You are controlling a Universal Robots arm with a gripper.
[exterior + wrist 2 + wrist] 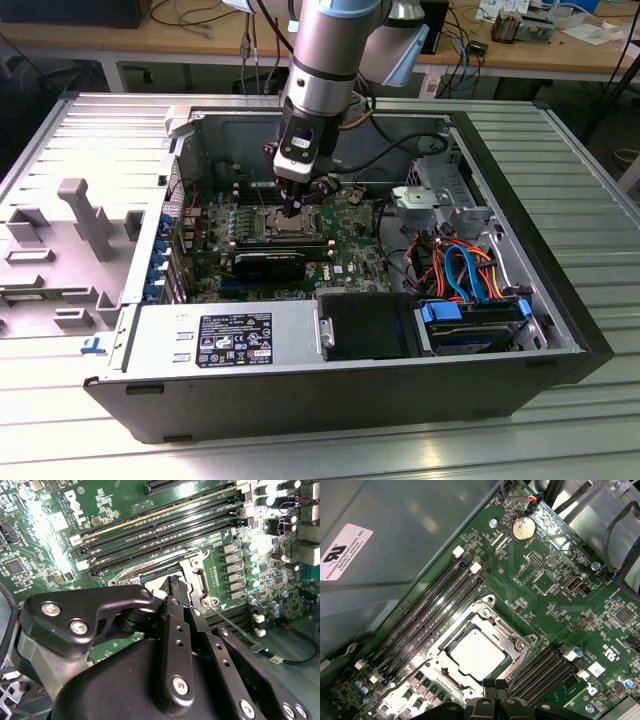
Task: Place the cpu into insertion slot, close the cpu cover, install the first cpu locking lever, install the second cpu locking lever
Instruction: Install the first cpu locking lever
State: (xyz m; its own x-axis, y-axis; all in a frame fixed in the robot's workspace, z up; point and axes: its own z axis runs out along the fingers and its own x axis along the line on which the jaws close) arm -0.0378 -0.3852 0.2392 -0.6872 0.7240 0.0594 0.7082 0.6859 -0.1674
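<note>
Since the cpu point(476, 652) already lies in the insertion slot point(522, 645) with the cpu cover point(485, 611) down, the gripper point(495, 685), fingers clenched together, should press squarely at the socket's six-o'clock edge.

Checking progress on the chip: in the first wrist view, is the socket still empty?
No. The chip lies flat in the socket, its pale metal face showing inside the silvery frame.

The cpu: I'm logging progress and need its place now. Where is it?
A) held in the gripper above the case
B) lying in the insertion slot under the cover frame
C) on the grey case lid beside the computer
B: in the first wrist view the cpu lies flat in the insertion slot, framed by the cpu cover, with the gripper at its edge.
</note>
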